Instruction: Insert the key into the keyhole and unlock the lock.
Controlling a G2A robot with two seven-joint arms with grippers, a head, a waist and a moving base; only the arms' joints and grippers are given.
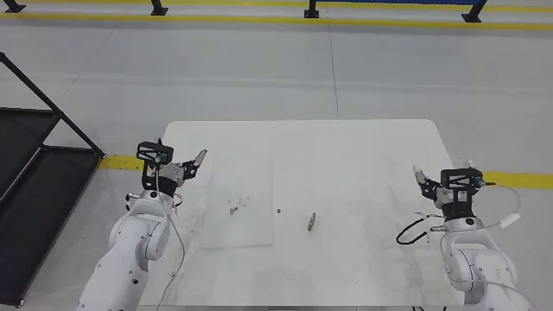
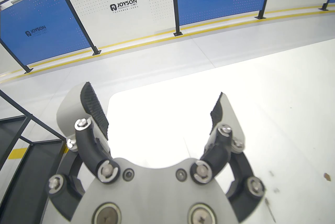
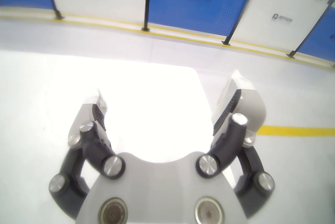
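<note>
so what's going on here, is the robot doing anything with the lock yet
Nothing is being handled at this moment. The left hand and the right hand are both open and empty, one at each end of the white table. Near the table's middle lie a greyish piece and a brass-coloured piece, apart from each other and untouched. They are presumably the key and the lock, but they are too small to tell which is which. The insertion has not begun.
</note>
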